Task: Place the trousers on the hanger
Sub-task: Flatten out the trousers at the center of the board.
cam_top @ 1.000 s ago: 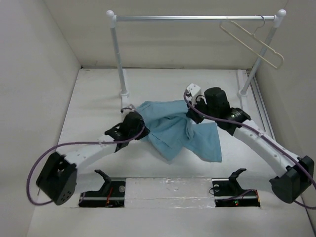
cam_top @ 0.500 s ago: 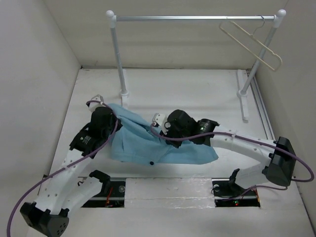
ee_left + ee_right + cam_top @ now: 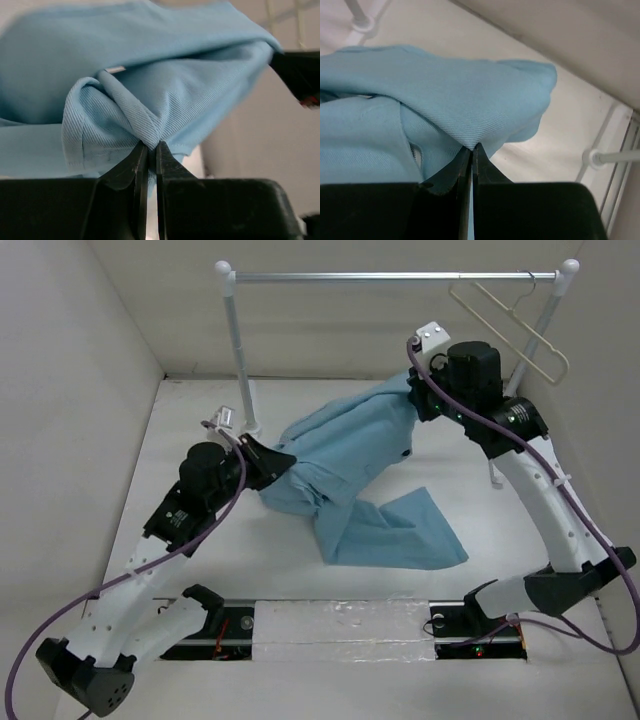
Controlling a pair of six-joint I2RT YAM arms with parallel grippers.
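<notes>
The light blue trousers are stretched in the air between both arms, with the legs trailing down onto the table. My left gripper is shut on a fold of cloth at the lower left; in the left wrist view the trousers bunch into its closed tips. My right gripper is raised high at the back right, shut on the upper edge of the trousers, pinched at its tips. The cream hanger hangs from the rail, just right of the right gripper.
The silver rail spans the back on two white posts with white feet on the table. White walls close in on both sides. A track with black brackets runs along the near edge.
The right arm has swung up and back to the right, lifting its end of the trousers toward the hanger. The left arm moved up, still holding its fold. The cloth now hangs stretched.
</notes>
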